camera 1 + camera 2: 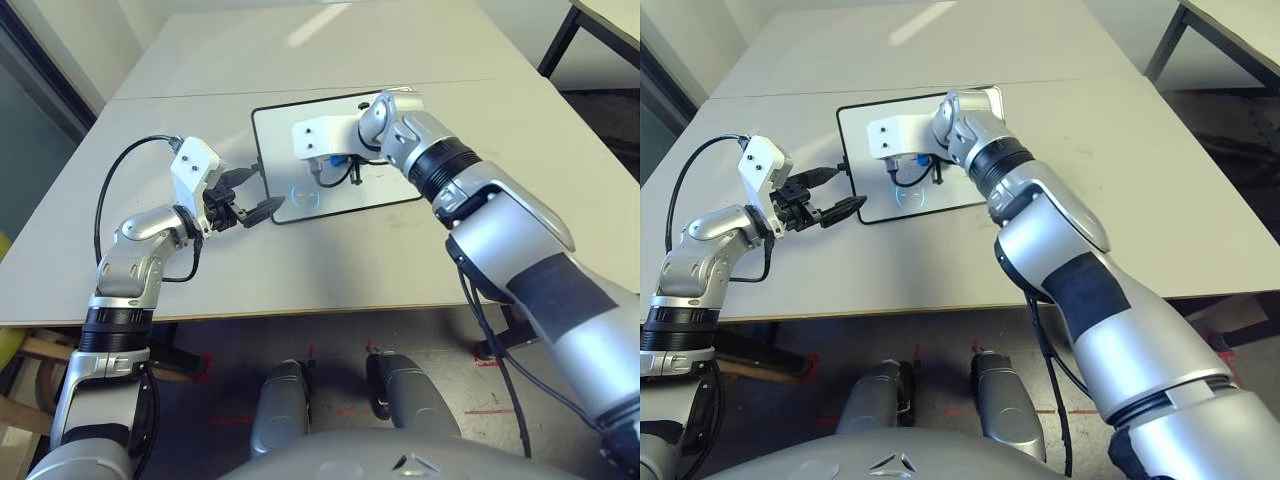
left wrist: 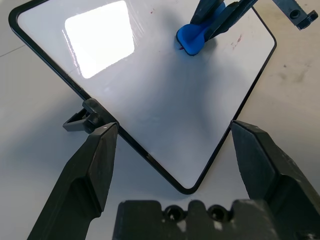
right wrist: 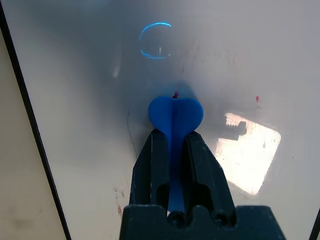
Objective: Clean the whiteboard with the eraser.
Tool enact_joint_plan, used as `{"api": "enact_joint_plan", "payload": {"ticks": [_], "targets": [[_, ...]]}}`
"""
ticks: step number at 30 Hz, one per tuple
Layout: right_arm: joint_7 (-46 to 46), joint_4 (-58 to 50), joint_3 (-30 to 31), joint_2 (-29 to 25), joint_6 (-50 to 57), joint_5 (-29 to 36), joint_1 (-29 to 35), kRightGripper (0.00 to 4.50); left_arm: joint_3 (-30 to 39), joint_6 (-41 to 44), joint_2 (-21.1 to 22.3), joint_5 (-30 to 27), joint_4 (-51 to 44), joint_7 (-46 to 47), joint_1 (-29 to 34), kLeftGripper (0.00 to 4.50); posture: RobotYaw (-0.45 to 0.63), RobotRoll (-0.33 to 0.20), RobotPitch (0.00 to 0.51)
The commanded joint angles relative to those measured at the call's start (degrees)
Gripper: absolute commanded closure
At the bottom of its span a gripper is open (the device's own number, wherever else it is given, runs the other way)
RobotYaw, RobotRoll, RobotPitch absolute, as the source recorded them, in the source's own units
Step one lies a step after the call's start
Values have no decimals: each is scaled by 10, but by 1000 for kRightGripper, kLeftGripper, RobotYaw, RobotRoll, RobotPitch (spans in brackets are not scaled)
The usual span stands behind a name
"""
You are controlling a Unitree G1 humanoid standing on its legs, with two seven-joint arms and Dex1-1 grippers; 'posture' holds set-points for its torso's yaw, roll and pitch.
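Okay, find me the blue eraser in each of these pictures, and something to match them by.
Left eye: on the board, under the right wrist.
Right eye: same spot, a small blue patch.
Left wrist: eraser near the top edge.
Right wrist: centre, between the fingers.
Shared landmark: the whiteboard's black frame.

your two forearms (image 1: 127, 270) (image 1: 510, 240) silver with black ribbed bands, a dark rectangular patch on your right one, white wrist housings (image 1: 197, 172) (image 1: 325, 137) with small dark screws, black cables looping off both, your gripper fingers (image 2: 95, 170) matte black and angular
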Motion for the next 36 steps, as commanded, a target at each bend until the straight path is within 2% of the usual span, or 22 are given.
{"api": "enact_joint_plan", "payload": {"ticks": [1, 9, 20, 36], "targets": [[-13, 11, 0, 17, 2, 3, -4, 4375, 1, 5, -2, -2, -10, 3, 10, 0, 33, 0, 116], [-31, 28, 1, 28, -3, 0, -15, 4375, 1, 5, -4, -3, -13, 8, 11, 0, 40, 0, 114], [10, 27, 36, -22, -33, -25, 10, 4375, -1, 0, -8, -1, -5, 5, 6, 0, 19, 0, 113], [26, 22, 46, -67, -37, -28, 18, 4375, -4, -4, -8, 2, 8, 2, -5, 0, 8, 0, 113]]}}
